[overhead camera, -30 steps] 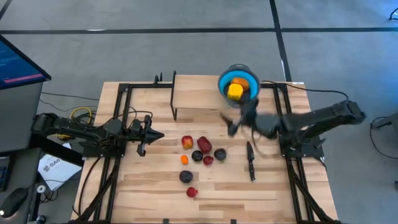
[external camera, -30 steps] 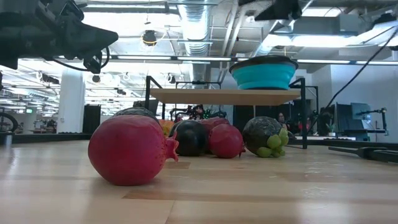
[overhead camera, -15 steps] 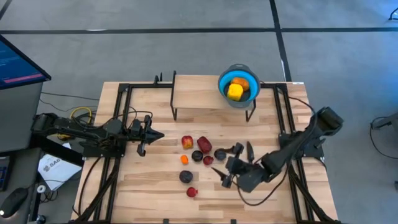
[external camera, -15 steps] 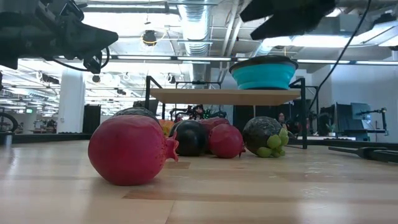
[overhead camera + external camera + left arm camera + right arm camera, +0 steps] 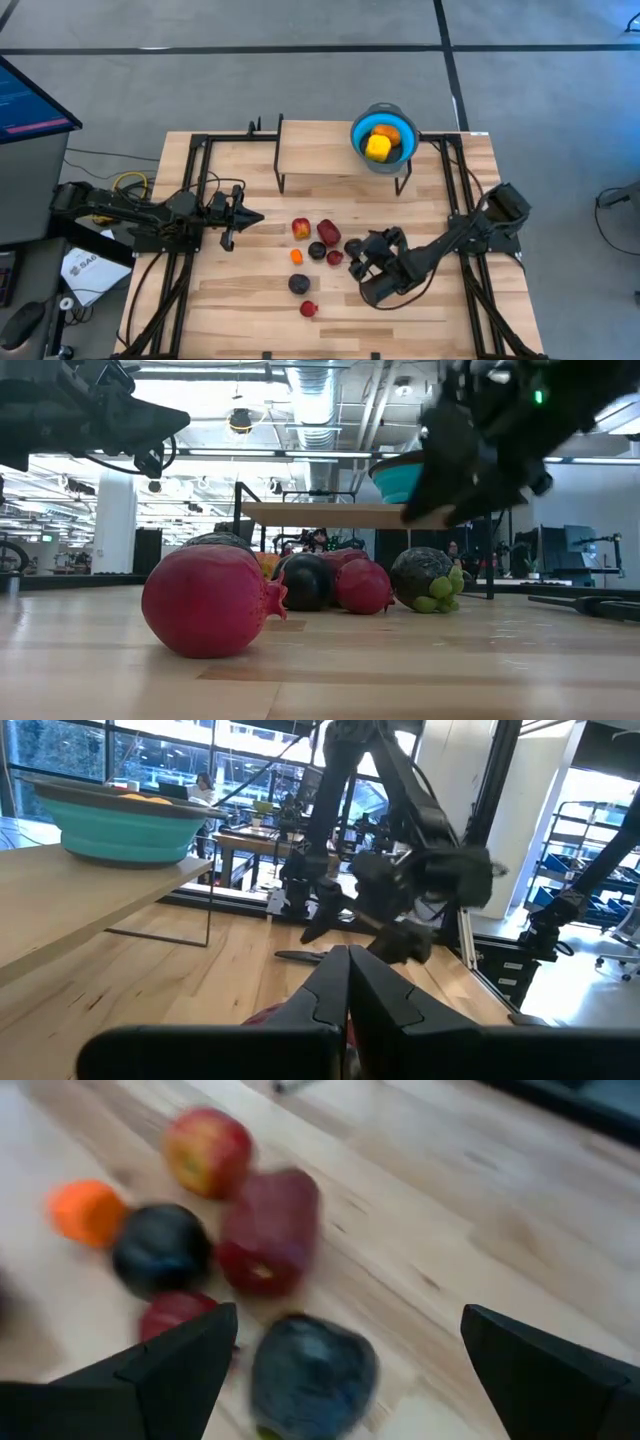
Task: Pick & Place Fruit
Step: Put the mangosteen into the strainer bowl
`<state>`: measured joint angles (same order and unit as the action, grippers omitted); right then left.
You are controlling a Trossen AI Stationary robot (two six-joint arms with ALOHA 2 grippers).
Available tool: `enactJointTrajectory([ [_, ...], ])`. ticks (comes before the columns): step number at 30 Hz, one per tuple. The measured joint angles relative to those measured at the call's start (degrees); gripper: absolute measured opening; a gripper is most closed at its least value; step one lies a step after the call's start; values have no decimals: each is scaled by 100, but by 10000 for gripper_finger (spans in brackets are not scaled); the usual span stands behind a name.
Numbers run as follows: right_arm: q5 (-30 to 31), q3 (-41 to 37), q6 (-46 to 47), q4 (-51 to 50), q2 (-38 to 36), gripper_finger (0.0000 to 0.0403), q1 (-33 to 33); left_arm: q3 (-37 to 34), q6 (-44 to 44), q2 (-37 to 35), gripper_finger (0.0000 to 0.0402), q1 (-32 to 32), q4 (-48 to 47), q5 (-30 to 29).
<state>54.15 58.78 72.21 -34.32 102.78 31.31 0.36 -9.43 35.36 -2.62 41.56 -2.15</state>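
Several small toy fruits lie in a cluster mid-table: a red-yellow one (image 5: 301, 229), a red one (image 5: 328, 232), an orange one (image 5: 296, 256) and dark ones (image 5: 317, 251). My right gripper (image 5: 368, 252) hangs open just above the cluster's right end, tilted down. A dark fruit (image 5: 312, 1370) lies on the wood below its spread fingers, untouched. The blue bowl (image 5: 354, 134) stands on a wooden shelf (image 5: 315, 150) and holds a yellow and an orange fruit. My left gripper (image 5: 250, 217) waits shut at the left, above the table.
A dark purple fruit (image 5: 299, 284) and a red one (image 5: 308, 309) lie apart, nearer the front edge. A slim black knife (image 5: 300, 957) lies on the wood under the right arm. Black frame rails (image 5: 195, 180) run along both sides of the table.
My right gripper has swung from beside the shelf under the bowl toward the table's near edge and down to the fruit cluster. It tipped forward and rolled on the way, and its fingers stayed open. The fruits have not moved.
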Motion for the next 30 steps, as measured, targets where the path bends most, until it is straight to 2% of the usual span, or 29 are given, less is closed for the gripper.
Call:
enactJointTrajectory([
  [5, -169, 3, 767, -253, 312, 379, 71, 0, 9, 0, 2, 1, 0, 0],
  [13, -523, -2, 925, 69, 855, 364, 31, 0, 11, -1, 2, 1, 2, 0],
  [19, -509, 2, 795, 163, 912, 317, -145, 0, 11, -1, 2, 1, 2, 0],
  [26, -783, 12, 50, 370, 891, 265, -465, 1, 11, 0, 2, 1, 1, 0],
  [30, -971, 166, -409, 305, 726, 245, -432, 1, 12, 0, 2, 1, 1, 4],
])
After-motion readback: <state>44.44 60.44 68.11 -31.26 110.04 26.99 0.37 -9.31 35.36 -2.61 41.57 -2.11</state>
